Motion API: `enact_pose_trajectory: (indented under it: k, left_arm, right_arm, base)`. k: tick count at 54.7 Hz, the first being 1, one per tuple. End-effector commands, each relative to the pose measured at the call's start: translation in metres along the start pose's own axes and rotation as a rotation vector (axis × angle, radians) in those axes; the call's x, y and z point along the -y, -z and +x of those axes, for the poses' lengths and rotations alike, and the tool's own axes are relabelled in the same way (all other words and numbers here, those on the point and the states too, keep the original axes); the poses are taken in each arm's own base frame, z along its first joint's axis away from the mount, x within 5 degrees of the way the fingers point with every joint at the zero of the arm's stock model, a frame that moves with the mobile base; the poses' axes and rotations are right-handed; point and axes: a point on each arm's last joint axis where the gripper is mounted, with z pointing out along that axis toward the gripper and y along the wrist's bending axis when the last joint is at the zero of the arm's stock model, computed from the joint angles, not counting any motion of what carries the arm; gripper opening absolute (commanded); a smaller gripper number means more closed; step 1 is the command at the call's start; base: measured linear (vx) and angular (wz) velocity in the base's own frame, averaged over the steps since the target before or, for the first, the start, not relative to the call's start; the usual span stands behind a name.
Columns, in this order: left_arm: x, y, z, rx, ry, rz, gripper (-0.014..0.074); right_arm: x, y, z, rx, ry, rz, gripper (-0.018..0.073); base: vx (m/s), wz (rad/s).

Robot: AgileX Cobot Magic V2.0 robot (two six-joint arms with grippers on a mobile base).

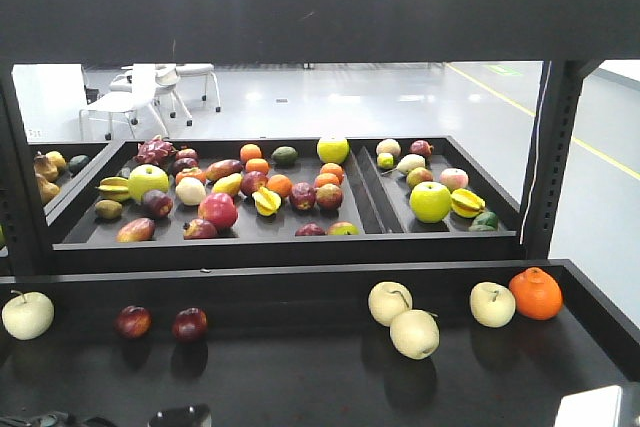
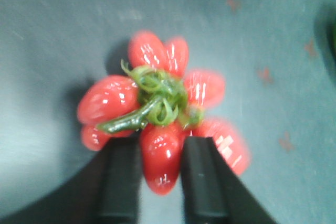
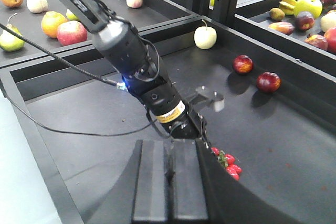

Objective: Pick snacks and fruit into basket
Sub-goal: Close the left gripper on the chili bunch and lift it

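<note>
Here left jaws grip the red cluster (image 2: 157, 103), tray walls (image 3: 294, 74) distant.

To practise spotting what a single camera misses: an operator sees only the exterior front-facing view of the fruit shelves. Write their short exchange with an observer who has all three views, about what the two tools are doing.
Operator: My view shows no tool clearly. What is the left one doing?
Observer: The left tool is shut on one lobe of a red cluster with a green stalk.
Operator: Where is that cluster?
Observer: It lies on the dark floor of the lower shelf, under the tip of the left arm.
Operator: And the right tool?
Observer: The right tool is shut on nothing, raised over that shelf.
</note>
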Motion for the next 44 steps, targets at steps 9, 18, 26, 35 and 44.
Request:
enact_pose_trajectory:
  k: [9, 18, 26, 35, 44]
  left_arm:
    - [0.010, 0.013, -0.013, 0.033, -0.058, 0.029, 0.0134]
    - [0.013, 0.021, -0.019, 0.065, -0.069, 0.019, 0.0032]
    - [0.018, 0.035, -0.028, 0.117, -0.084, 0.008, -0.0008]
    - [0.028, 0.063, -0.042, 0.210, -0.130, -0.002, -0.0007]
    - [0.043, 0.101, -0.055, 0.315, -0.208, 0.005, -0.0006]
  right_arm:
    - [0.002, 0.004, -0.013, 0.049, -0.005, 0.023, -0.0008]
    - [0.002, 0.004, -0.013, 0.049, -0.005, 0.023, -0.0008]
    - [0.002, 0.004, -0.013, 0.049, -0.005, 0.023, -0.0008]
    - [0.002, 0.004, -0.013, 0.049, -0.005, 0.023, -0.0008]
    - [0.002, 0.004, -0.013, 0.049, -0.005, 0.023, -0.0008]
  base:
    - [0.00, 0.00]
    - [0.00, 0.00]
    - [0.00, 0.00]
    - [0.00, 0.00]
    - [0.00, 0.00]
